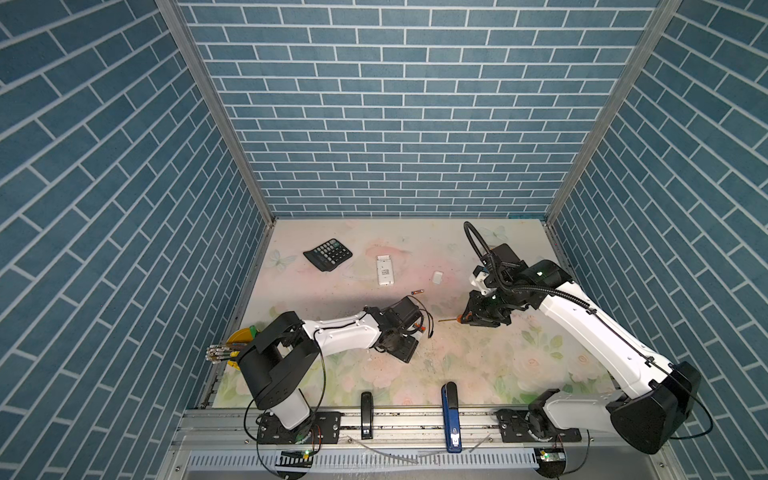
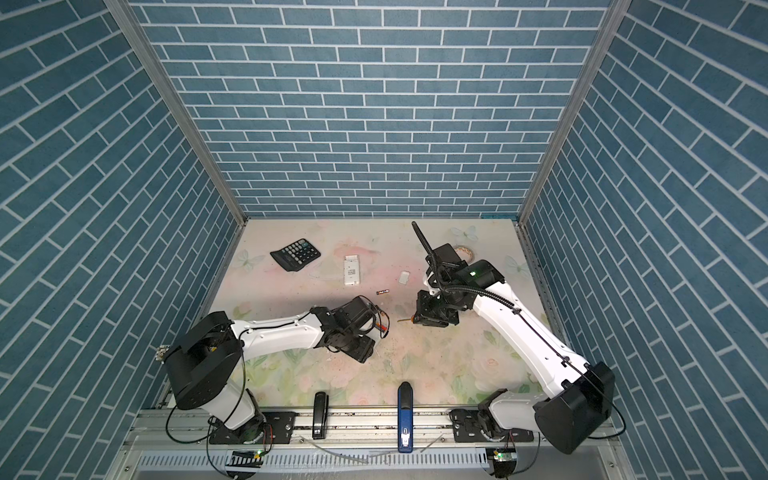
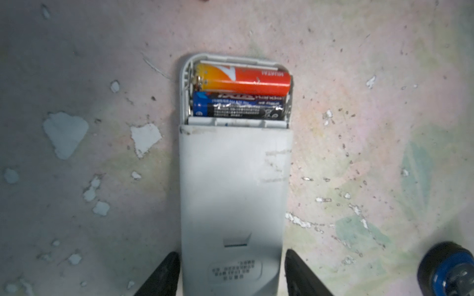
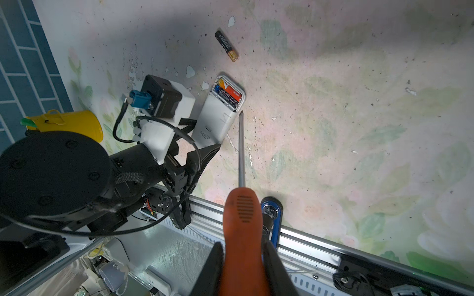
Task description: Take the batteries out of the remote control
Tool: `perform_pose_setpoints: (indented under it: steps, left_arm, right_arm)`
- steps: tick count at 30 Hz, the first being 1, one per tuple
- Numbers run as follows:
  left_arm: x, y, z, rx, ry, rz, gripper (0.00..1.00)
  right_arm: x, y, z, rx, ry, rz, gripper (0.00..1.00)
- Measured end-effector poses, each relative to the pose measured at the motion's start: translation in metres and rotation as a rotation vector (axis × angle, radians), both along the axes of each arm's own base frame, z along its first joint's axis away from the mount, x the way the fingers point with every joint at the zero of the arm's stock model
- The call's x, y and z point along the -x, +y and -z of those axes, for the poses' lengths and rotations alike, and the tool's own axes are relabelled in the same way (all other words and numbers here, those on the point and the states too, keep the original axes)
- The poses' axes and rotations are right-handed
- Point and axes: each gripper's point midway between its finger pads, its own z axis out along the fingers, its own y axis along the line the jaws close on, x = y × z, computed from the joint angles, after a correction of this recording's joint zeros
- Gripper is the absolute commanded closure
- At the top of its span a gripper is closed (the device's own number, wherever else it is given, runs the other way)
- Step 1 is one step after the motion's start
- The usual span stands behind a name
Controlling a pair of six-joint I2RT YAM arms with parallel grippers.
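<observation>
Wrist views: left gripper (image 3: 230,256) clamps the coverless remote (image 3: 232,192) with orange battery (image 3: 243,80) and blue-black battery (image 3: 238,107) yet to come out, one loose battery (image 4: 226,45) lies near, right gripper (image 4: 242,244) pinches the screwdriver (image 4: 243,210).

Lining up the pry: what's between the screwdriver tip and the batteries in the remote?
Open air and the remote's own white rim: in the right wrist view the screwdriver tip sits just beside the open bay holding the batteries.
</observation>
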Motion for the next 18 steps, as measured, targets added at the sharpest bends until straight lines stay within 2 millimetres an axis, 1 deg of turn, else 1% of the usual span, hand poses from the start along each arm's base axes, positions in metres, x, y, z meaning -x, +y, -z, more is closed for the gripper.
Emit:
perform_pose_setpoints:
  steps: [10,18]
  left_arm:
    - [-0.002,0.002,0.002,-0.032,-0.038,0.021,0.41]
    - [-0.003,0.002,0.003,-0.039,-0.052,0.039,0.47]
  right_arm:
    - [0.001,0.003,0.005,0.001,-0.009,-0.031,1.00]
    - [0.006,0.009,0.018,0.010,-0.015,-0.084,1.00]
